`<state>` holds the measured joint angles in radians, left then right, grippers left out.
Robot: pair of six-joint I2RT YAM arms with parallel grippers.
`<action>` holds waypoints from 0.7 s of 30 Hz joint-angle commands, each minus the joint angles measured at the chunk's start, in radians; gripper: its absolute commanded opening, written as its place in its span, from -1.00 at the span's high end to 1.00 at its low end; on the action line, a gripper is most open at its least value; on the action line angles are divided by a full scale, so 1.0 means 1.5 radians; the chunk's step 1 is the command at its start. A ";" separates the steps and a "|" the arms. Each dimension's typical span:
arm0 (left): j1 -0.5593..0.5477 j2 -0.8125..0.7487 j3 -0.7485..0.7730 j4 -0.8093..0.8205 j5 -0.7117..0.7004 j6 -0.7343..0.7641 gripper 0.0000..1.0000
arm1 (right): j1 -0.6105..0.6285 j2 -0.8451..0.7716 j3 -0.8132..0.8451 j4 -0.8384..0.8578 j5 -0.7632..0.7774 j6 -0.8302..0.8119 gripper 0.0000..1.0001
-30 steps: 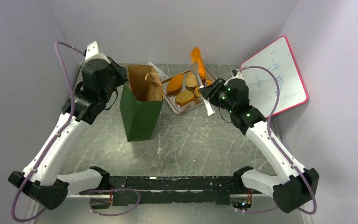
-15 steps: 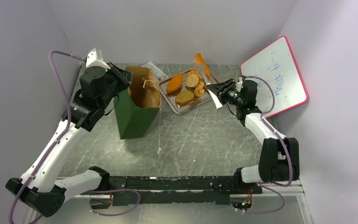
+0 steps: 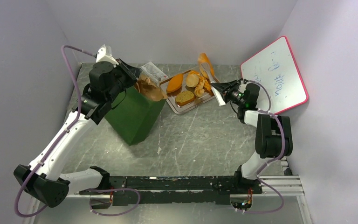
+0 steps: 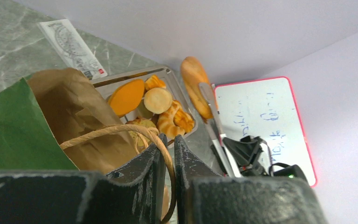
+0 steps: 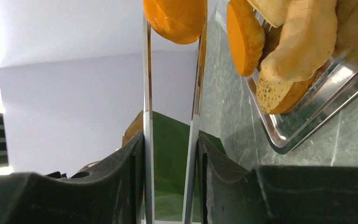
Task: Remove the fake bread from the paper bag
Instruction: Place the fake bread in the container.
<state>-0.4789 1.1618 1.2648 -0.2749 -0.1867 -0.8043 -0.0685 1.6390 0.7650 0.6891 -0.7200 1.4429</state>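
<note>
Green paper bag [image 3: 135, 116] stands tilted on the left half of the counter [image 3: 200, 140], its mouth leaning toward a metal tray [image 3: 177, 108] of fake bread [image 3: 185, 97] near the far edge. The left end effector [image 3: 140, 80] is at the bag's mouth, and the right end effector [image 3: 224, 91] holds tongs [image 3: 218, 97]. From the left wrist, the fingers [image 4: 144, 163] are pinched nearly together on the bag's tan handle [image 4: 102, 133]. From the right wrist, the fingers [image 5: 126, 163] squeeze the tong blades, whose tips clamp a long orange loaf [image 5: 175, 14] beside the tray.

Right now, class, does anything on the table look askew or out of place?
Yes: the paper bag is not upright. It leans toward the tray, its handle pinched between the jaws of the left gripper. The right gripper holds tongs gripping an orange loaf.
</note>
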 commanded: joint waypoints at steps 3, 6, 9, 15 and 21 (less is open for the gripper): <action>-0.003 0.006 0.043 0.063 0.047 -0.026 0.86 | -0.016 0.080 -0.007 0.189 -0.047 0.084 1.00; -0.003 0.010 0.043 0.076 0.063 -0.030 0.86 | -0.020 0.121 -0.010 0.246 -0.053 0.116 1.00; -0.003 0.005 0.029 0.087 0.070 -0.030 0.86 | -0.026 0.167 -0.011 0.310 -0.059 0.154 1.00; -0.002 -0.045 -0.070 0.102 0.059 -0.044 0.86 | -0.033 0.243 0.000 0.396 -0.068 0.201 0.94; 0.004 -0.079 -0.152 0.112 0.062 -0.053 0.86 | -0.039 0.295 -0.004 0.451 -0.068 0.236 0.90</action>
<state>-0.4786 1.0801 1.0855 -0.1532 -0.1177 -0.8646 -0.1066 2.0411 0.7502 1.2118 -0.8078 1.7294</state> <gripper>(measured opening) 0.069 0.357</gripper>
